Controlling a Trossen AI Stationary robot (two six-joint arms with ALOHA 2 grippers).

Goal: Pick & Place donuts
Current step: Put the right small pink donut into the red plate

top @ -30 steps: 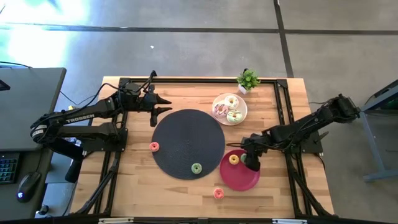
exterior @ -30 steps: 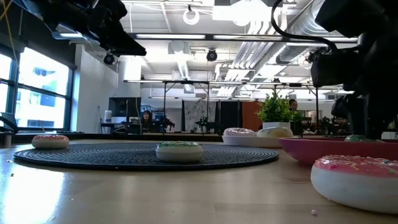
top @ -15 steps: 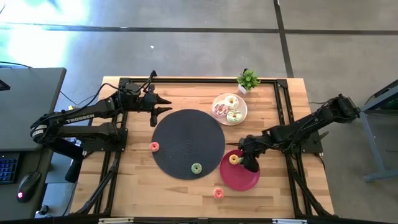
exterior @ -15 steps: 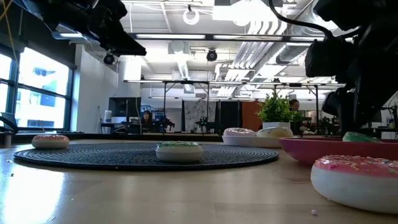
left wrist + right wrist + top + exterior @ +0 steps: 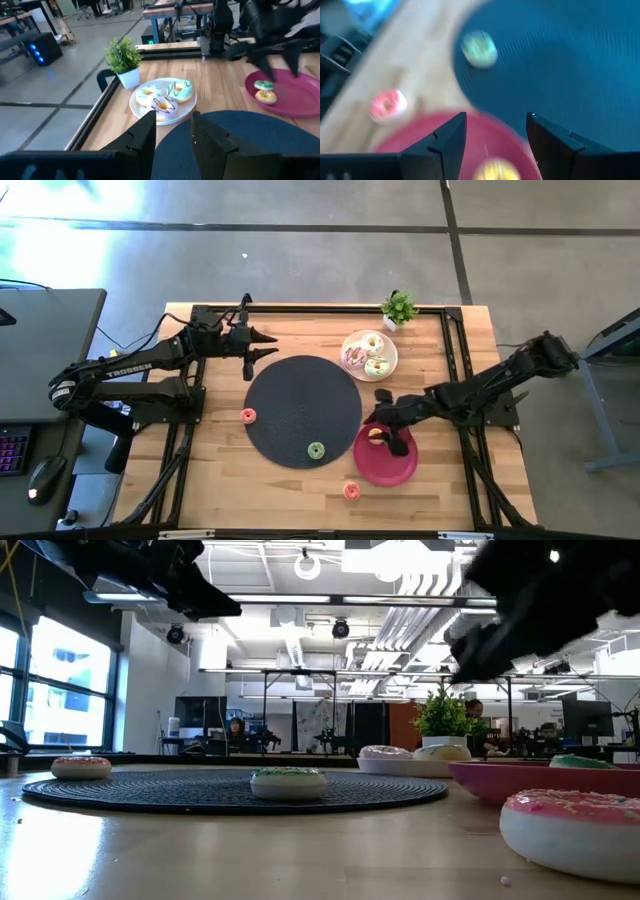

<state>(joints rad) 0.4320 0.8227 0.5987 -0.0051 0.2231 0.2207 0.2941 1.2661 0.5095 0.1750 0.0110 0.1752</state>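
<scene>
My right gripper [image 5: 384,423] [image 5: 492,137] hovers open above the left part of the red plate [image 5: 395,467]. A tiny yellow donut [image 5: 376,435] [image 5: 492,172] lies on that plate under the gripper. A green-topped donut [image 5: 263,86] lies beside it. Another green donut [image 5: 316,450] lies on the black mat [image 5: 300,405]. One pink donut lies on the bare wood, another on the mat's left edge. Three larger donuts sit on the white plate [image 5: 352,368]. My left gripper [image 5: 264,347] [image 5: 172,135] waits open in the air over the mat's far left edge.
A small potted plant [image 5: 399,308] stands at the far edge behind the white plate. A black frame rail [image 5: 320,310] runs along the table's far side. Bare wood shows at the near left of the table [image 5: 215,480].
My right gripper has risen off the red plate and moved a little toward the table's left, over the plate's edge nearest the mat. The yellow and green donuts stay on the plate. My left gripper has kept still.
</scene>
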